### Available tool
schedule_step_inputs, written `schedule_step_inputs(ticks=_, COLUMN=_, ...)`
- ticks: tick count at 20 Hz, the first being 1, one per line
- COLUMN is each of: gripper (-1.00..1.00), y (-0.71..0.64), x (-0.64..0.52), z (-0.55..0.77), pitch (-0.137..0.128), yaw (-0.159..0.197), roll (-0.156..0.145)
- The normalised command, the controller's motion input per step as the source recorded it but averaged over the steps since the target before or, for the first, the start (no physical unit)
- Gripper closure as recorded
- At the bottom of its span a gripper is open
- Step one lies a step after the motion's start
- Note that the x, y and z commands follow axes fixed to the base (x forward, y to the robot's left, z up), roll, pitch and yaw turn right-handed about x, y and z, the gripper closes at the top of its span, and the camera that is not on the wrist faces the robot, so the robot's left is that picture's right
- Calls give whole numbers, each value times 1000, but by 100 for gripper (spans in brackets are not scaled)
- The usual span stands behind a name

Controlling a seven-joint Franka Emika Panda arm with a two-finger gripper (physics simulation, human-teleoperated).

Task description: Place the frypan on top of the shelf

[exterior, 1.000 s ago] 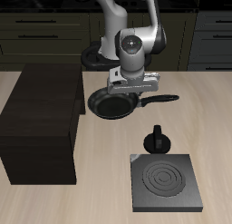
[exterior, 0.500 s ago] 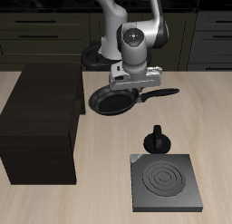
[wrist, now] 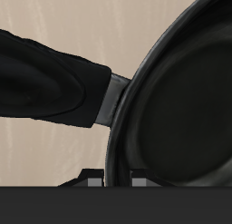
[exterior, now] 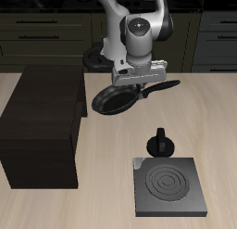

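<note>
The frypan (exterior: 112, 101) is a glossy black round pan with a long handle (exterior: 164, 86). It hangs tilted in the air above the table, just beside the shelf. My gripper (exterior: 137, 84) is shut on the frypan where the handle meets the rim. The shelf (exterior: 43, 121) is a large dark brown box with a flat top, higher than the pan's rim. In the wrist view the pan (wrist: 186, 101) and its handle (wrist: 45, 78) fill the picture, and the fingertips (wrist: 91, 180) barely show.
A small black stove knob (exterior: 161, 143) stands nearer the table's front edge. A square dark-grey burner plate (exterior: 169, 185) with rings lies in front of it. Dark cabinets (exterior: 37, 33) run along the back.
My gripper has risen with the frypan. The pan has left the table and now tilts, its handle end higher.
</note>
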Motion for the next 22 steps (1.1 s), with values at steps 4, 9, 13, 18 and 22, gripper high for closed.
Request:
schedule_step_inputs(ticks=4, gripper=100, y=27, x=-24, z=274, pitch=-37, yaw=41, roll=-3)
schedule_step_inputs(ticks=9, gripper=100, y=-2, x=-33, z=243, pitch=-46, yaw=26, roll=1)
schedule_step_inputs(ticks=13, gripper=100, y=-60, x=16, z=243, pitch=-28, yaw=15, roll=-14)
schedule_step_inputs(ticks=18, gripper=100, y=-57, x=11, z=200, pitch=-28, yaw=29, roll=-21)
schedule_step_inputs(ticks=22, gripper=100, y=-14, x=-21, z=267, pitch=-32, yaw=9, roll=-10)
